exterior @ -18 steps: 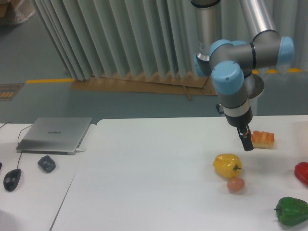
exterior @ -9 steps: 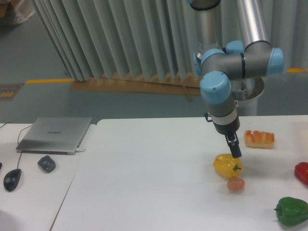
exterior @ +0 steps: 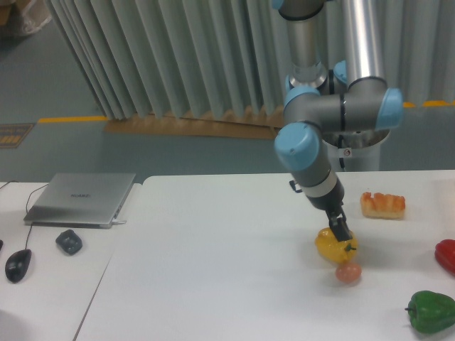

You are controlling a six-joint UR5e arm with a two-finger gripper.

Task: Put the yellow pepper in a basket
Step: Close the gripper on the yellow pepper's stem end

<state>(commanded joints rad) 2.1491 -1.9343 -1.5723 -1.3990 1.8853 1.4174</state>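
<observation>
The yellow pepper [exterior: 331,248] lies on the white table, right of centre, glossy and lobed with a short dark stem pointing right. My gripper [exterior: 340,232] hangs from the blue-and-grey arm and is still well above the pepper, tilted down to the right. Its dark fingers look narrow and close together; they do not grip the pepper. No basket is in view.
A small pinkish round fruit [exterior: 348,273] touches the pepper's front. An orange-red food piece [exterior: 382,204] lies behind right. A red pepper [exterior: 446,256] and a green pepper [exterior: 431,311] sit at the right edge. A laptop [exterior: 80,199], a mouse [exterior: 17,265] and a dark object [exterior: 69,241] lie far left.
The arm swung left and lowered, carrying the gripper from beside the orange-red food piece down to a spot still above the yellow pepper. The pepper has stayed in place.
</observation>
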